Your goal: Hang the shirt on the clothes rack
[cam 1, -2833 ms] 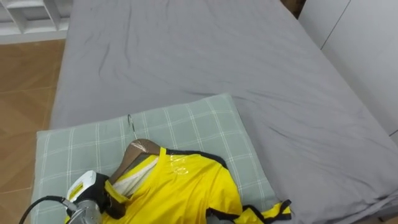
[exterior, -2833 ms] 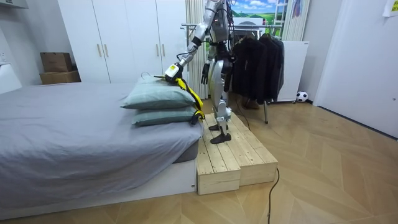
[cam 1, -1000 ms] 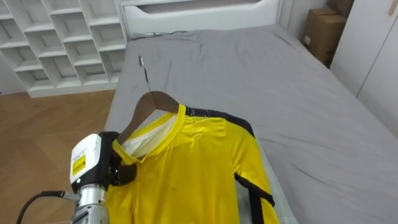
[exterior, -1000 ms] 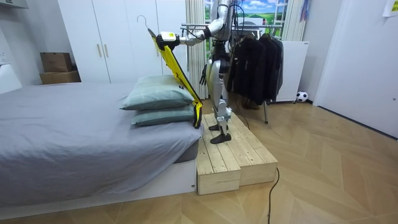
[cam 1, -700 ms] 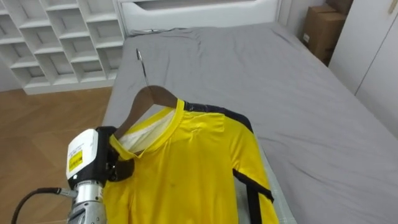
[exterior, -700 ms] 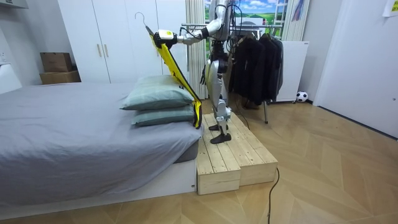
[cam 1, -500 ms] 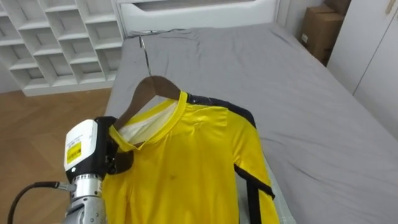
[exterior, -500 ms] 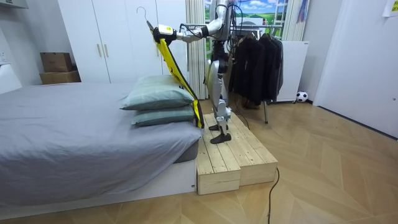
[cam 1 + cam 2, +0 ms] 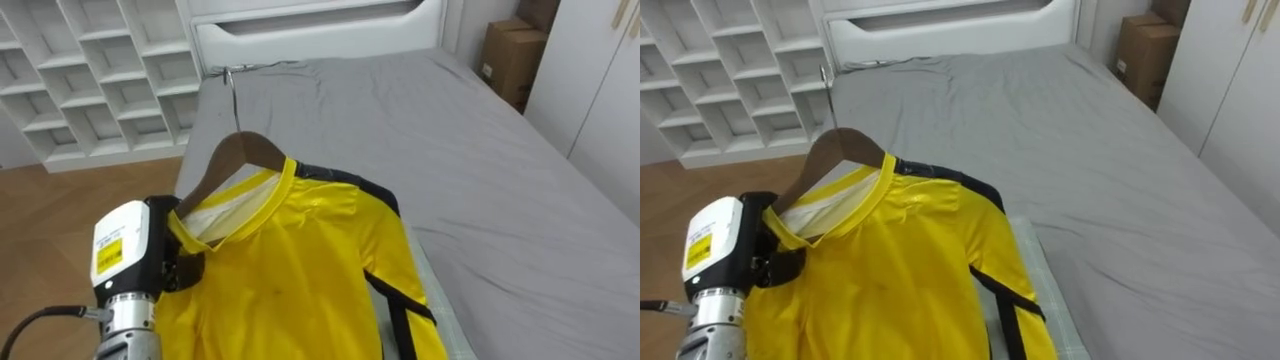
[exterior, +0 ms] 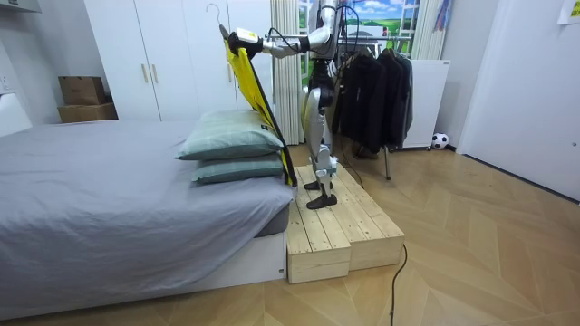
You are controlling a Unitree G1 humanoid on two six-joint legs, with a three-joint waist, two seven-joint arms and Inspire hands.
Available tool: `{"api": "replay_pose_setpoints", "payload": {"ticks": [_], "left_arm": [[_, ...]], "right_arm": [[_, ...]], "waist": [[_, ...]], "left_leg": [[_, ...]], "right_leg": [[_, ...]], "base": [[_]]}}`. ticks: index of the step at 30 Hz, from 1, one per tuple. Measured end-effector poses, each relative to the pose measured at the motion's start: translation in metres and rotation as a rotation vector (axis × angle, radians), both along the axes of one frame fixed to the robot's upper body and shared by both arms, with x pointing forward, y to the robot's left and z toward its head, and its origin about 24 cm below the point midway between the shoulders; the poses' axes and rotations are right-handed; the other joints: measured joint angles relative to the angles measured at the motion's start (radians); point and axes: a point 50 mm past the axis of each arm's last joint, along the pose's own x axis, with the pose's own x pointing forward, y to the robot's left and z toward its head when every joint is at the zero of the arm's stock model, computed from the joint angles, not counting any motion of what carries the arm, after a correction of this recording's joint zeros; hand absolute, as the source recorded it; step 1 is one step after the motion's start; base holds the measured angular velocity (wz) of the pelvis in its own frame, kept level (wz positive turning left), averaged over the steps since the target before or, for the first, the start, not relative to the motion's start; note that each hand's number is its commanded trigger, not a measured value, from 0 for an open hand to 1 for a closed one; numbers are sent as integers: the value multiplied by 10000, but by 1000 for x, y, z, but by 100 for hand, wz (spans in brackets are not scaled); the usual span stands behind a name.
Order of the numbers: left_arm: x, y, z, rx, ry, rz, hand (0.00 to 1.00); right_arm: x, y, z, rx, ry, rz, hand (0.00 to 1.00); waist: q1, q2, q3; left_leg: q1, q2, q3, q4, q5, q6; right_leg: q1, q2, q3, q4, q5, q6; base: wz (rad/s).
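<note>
Clasping hanger | left hand curled tight | yellow shirt on it

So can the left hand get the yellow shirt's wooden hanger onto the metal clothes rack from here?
Probably not yet: the left hand holds the hanger out toward the grey bed, and the rack stands behind the robot.

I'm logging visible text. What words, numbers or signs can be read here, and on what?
On the back of the left hand, a yellow label: print too small to read.
On the cardboard box, a white sticker: too small to read.
On the yellow shirt: no print seen.
</note>
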Motion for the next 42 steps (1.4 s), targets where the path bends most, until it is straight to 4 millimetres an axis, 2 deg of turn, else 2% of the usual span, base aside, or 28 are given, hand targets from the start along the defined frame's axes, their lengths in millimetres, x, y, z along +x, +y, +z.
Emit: {"api": "replay_pose_setpoints", "payload": {"ticks": [4,9,15,18,19,23,25,27,30,33,42], "left_arm": [[0,4,12,279,-496,18,100],[0,5,14,384,-590,15,100],[0,5,15,398,-605,22,100],[1,6,19,436,-729,-14,100],[1,6,18,421,-723,-16,100],[2,1,27,463,-993,-226,100],[2,-2,31,422,-1169,-383,100],[1,-5,32,447,-1201,-492,100],[1,-5,31,468,-1170,-483,100],[0,-8,29,326,-1095,-482,100],[1,-12,27,140,-862,-640,100]], "right_arm": [[12,-10,4,-802,-176,727,0],[50,-26,13,-2108,-1138,1572,0],[91,-33,28,-3367,-2625,2722,0],[137,-35,52,-4741,-4437,4107,0],[143,-34,56,-4928,-4664,4390,0],[186,-20,94,-6085,-6869,5912,0],[197,-13,109,-6625,-7606,6526,0],[204,-4,128,-7221,-8486,7100,0],[215,5,155,-7848,-9742,7380,0],[221,14,171,-8339,-10517,7672,0],[226,26,176,-8219,-10999,7834,0]], "waist": [[-27,-198,-6],[-45,-295,44],[-1,-362,85],[-42,-391,67],[-33,-407,58],[40,-457,44],[96,-456,42],[283,-444,37],[313,-433,29],[374,-434,28],[564,-434,24]], "left_leg": [[11,7,-2,3,0,0],[81,12,-5,11,1,1],[-28,23,-3,10,1,1],[-141,13,10,7,6,6],[-130,11,15,7,8,9],[-149,13,34,10,9,10],[-105,15,37,13,9,10],[28,20,104,1,9,10],[37,30,147,-4,9,10],[76,31,169,-6,9,9],[112,75,230,-8,6,6]], "right_leg": [[-3,11,13,14,0,0],[5,9,6,99,-3,5],[-95,16,20,103,-7,3],[-190,9,12,128,-3,8],[-175,9,15,130,-2,9],[-225,2,62,135,0,11],[-208,4,121,130,0,11],[-95,2,165,126,0,11],[-55,5,245,126,0,11],[-30,6,310,136,0,12],[-44,38,323,207,0,12]], "base": [[-1],[-2],[0],[0],[0],[0],[-3],[-11],[-5],[-4],[-2]]}}
